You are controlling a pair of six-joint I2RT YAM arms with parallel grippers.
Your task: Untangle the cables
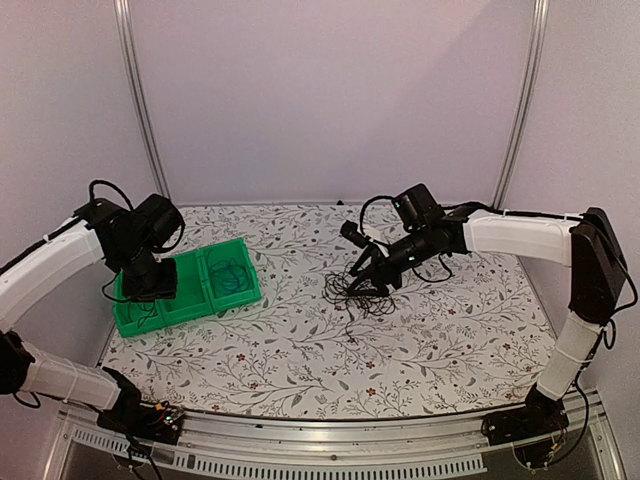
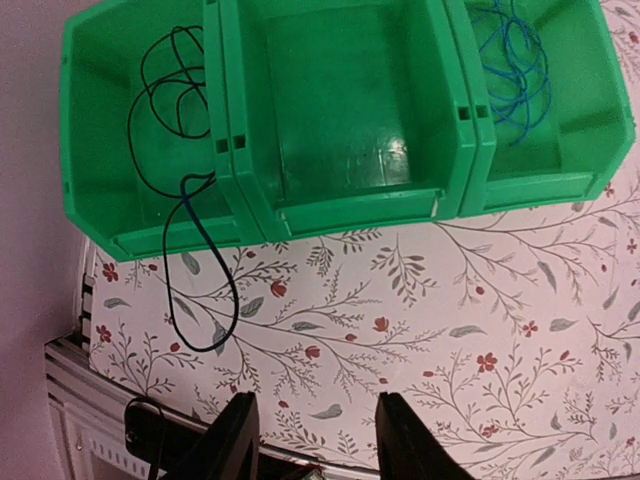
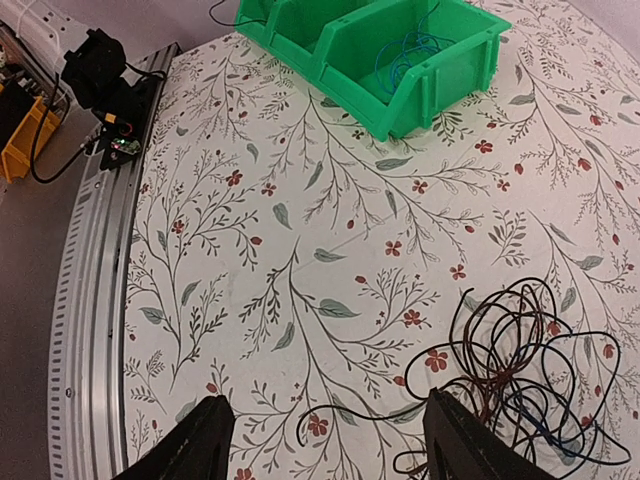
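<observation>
Cables (image 3: pixel 520 390) lie tangled well right of the bin (image 2: pixel 340 205), by our right gripper (image 3: pixel 330 420), its fingers spread. A blue cable (image 2: pixel 515 70) fills one end compartment. A black one (image 2: pixel 180 120) spills from the other. Our left gripper (image 2: pixel 315 425) hovers over the bin, spread and empty.

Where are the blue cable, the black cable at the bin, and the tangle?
blue cable (image 2: pixel 520 95), left wrist view, on its coil.
black cable (image 2: pixel 195 215), left wrist view, on its straight middle stretch.
tangle (image 3: pixel 520 370), right wrist view, on its dense middle.
</observation>
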